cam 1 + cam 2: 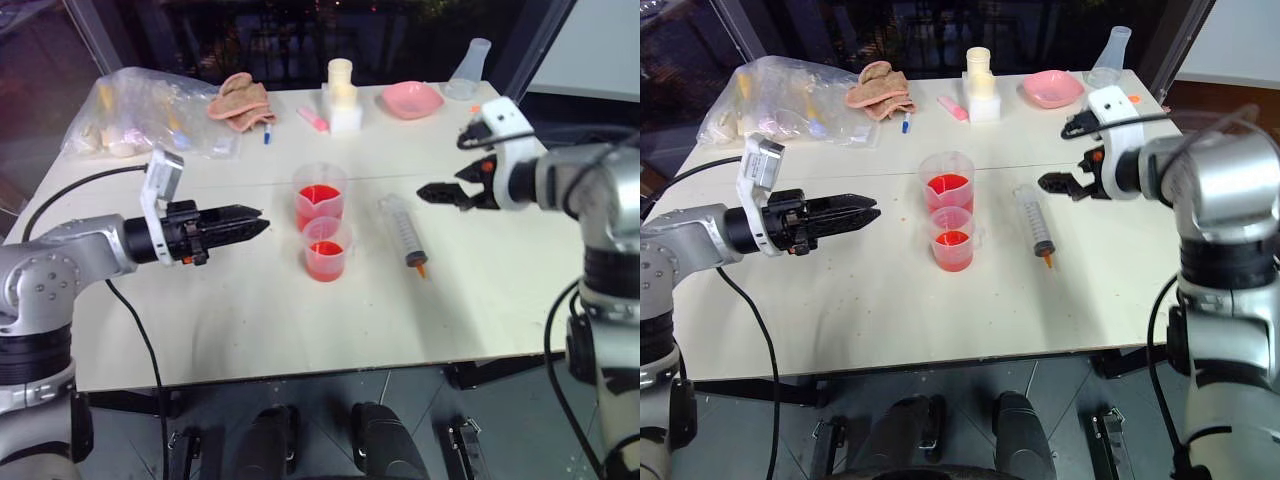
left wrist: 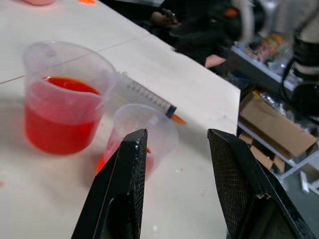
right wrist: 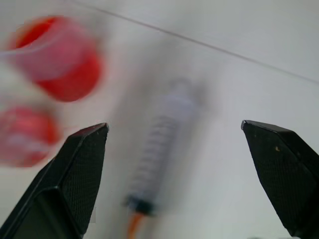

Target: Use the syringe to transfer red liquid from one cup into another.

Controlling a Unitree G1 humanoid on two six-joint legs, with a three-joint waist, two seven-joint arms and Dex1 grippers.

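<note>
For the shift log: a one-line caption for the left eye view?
Syringe lies on the table beside two cups of red liquid; both grippers empty.

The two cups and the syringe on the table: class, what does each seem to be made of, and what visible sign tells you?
The two cups: likely clear, slightly frosted plastic; the red liquid shows through the walls. The syringe: probably clear plastic, with printed graduations on the barrel and an orange tip. The table: a pale, matte board, possibly laminate or painted wood; a seam runs across it.
</note>
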